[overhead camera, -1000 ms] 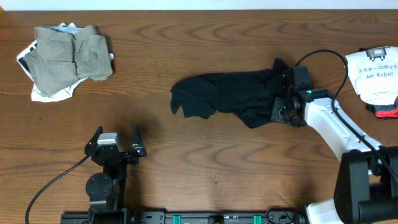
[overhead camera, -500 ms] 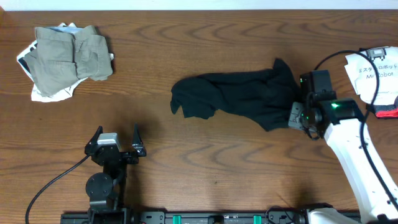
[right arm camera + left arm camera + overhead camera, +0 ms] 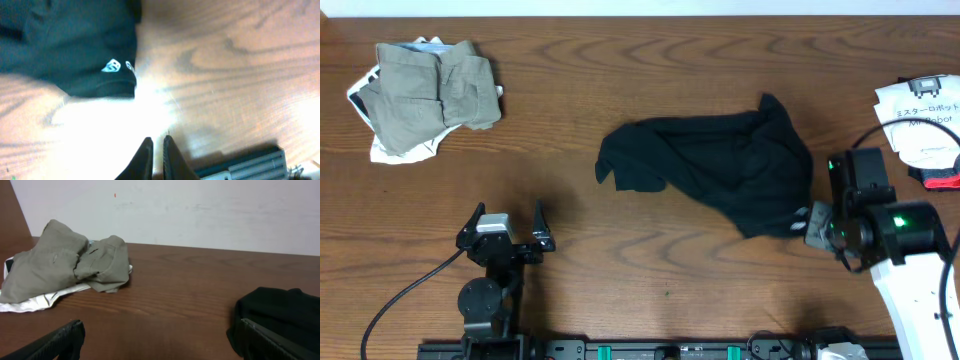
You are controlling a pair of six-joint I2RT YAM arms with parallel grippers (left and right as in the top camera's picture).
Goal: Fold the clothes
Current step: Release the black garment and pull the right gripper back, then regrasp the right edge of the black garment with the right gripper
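The black shirt (image 3: 720, 165) lies crumpled right of the table's middle. Its small white mark (image 3: 114, 65) shows at a corner in the right wrist view. My right gripper (image 3: 810, 222) sits just off the shirt's lower right corner. Its fingertips (image 3: 156, 140) are shut with only a sliver between them. They hold nothing, and the shirt (image 3: 65, 45) lies apart from them. My left gripper (image 3: 508, 212) rests open near the front left, empty (image 3: 162, 345). The shirt's left end (image 3: 280, 310) lies beyond its right finger. Khaki-grey clothes (image 3: 430, 90) lie on a white printed garment (image 3: 390, 150) at the far left.
A white printed sheet (image 3: 920, 115) and a red item (image 3: 945, 180) lie at the right edge. A black cable (image 3: 880, 125) loops above the right arm. A mounting rail (image 3: 670, 350) runs along the front edge. A pale wall (image 3: 200, 210) rises behind the table.
My right arm has moved toward the front right, dragging the shirt's right end with it so the cloth spread wider. Its fingers are now off the cloth. The left arm stayed still.
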